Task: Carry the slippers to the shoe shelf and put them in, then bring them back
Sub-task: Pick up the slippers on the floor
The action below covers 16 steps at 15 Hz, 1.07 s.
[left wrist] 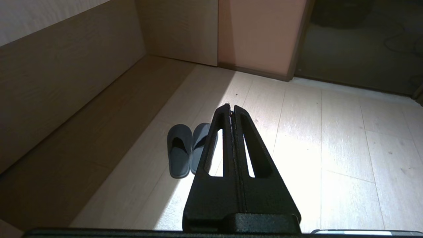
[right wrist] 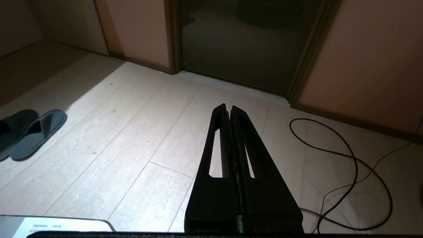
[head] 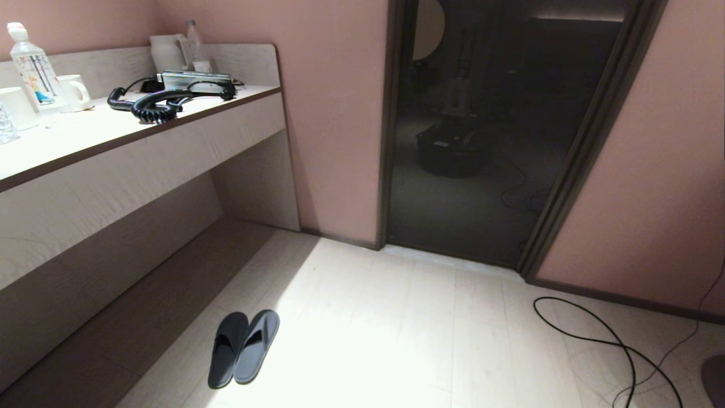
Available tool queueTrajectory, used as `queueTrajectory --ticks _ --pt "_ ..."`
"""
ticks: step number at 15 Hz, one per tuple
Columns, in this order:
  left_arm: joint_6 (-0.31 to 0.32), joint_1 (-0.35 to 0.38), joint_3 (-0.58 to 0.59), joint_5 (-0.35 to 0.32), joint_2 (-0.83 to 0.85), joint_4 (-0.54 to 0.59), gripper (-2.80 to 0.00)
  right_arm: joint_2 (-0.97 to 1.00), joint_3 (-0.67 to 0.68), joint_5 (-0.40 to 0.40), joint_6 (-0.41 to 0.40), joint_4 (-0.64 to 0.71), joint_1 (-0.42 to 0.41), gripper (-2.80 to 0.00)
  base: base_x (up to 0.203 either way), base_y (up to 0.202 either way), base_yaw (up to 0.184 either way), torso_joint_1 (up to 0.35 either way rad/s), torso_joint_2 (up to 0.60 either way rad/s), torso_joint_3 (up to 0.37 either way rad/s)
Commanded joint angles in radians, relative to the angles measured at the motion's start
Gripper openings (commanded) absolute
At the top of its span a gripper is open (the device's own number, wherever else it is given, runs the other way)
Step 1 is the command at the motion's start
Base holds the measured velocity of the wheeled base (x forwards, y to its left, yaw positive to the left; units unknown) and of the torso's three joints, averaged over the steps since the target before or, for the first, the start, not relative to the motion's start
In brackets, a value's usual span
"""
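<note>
The left end effector (left wrist: 231,107), fingers pressed together and empty, fills the lower centre of its wrist frame with the slippers (left wrist: 186,150) side by side on the floor (left wrist: 330,138) beyond, partly behind its tips at centre-left, while the right end effector (right wrist: 228,107), likewise closed and empty, sits well apart from them.

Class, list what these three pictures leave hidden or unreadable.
- Shoe shelf: in no view.
- Right slipper: left wrist view, partly behind the left gripper.
- Left slipper: right wrist view, cut by the edge.
- Bottle label: head view, too small.
</note>
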<state>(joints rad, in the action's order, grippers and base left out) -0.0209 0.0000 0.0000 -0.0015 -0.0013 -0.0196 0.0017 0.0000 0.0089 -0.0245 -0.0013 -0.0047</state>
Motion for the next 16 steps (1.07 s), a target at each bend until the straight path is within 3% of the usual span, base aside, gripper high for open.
queueTrajectory --ticks 1,16 --pt "0.000 0.000 0.008 0.000 0.001 0.000 -2.80 0.000 0.000 0.000 0.000 0.000 0.000 -2.80 0.000 0.000 0.000 0.000 0.00 0.000" --pt "-0.001 0.000 0.008 0.000 0.001 0.000 -2.80 0.001 0.000 0.000 0.000 0.000 0.000 -2.80 0.000 0.000 0.000 0.002 0.00 -0.179"
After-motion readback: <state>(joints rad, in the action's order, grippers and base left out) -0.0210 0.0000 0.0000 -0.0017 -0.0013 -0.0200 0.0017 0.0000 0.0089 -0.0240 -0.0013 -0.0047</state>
